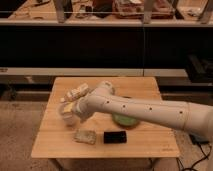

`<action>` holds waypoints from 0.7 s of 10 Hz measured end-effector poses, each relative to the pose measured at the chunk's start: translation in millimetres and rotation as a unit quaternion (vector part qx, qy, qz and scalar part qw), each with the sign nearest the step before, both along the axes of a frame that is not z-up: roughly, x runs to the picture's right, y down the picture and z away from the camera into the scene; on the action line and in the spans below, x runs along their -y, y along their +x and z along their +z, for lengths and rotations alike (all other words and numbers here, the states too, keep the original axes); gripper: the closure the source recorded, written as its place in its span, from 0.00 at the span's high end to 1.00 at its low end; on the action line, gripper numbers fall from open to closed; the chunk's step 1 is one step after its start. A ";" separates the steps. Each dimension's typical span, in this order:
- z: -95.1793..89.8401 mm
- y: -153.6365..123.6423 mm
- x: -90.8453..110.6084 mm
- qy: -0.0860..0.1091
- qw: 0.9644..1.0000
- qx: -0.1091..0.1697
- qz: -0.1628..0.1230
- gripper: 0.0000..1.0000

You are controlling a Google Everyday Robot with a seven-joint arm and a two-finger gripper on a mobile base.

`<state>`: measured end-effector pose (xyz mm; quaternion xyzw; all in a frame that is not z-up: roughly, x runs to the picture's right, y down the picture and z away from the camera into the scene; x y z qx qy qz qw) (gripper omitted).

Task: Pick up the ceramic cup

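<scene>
The ceramic cup (67,116) is a small plain white cup standing on the left part of the wooden table (55,145). My white arm reaches in from the right across the table. My gripper (74,108) is at the cup, right over its top and right side, and hides part of it. A white labelled bottle (77,93) lies on its side just behind the cup and the gripper.
A wide green bowl (125,120) sits mid-table, partly covered by my arm. A tan packet (85,136) and a flat black object (115,136) lie near the front edge. Dark shelving stands behind the table.
</scene>
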<state>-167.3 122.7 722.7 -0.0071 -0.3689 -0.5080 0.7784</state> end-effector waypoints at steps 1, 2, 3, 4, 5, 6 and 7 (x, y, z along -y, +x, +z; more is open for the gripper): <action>8.6 -6.3 -0.8 0.001 1.000 -0.006 -0.005 0.65; 23.7 -17.4 -1.2 0.008 1.000 -0.016 -0.017 0.65; 31.8 -23.6 -1.3 0.013 0.999 -0.021 -0.023 0.65; 37.5 -27.8 -1.4 0.016 0.999 -0.025 -0.027 0.65; 38.9 -27.7 -1.9 0.016 0.999 -0.026 -0.027 0.65; 39.0 -26.7 -1.2 0.016 0.999 -0.027 -0.026 0.65; 39.2 -26.4 -1.3 0.016 0.999 -0.027 -0.026 0.65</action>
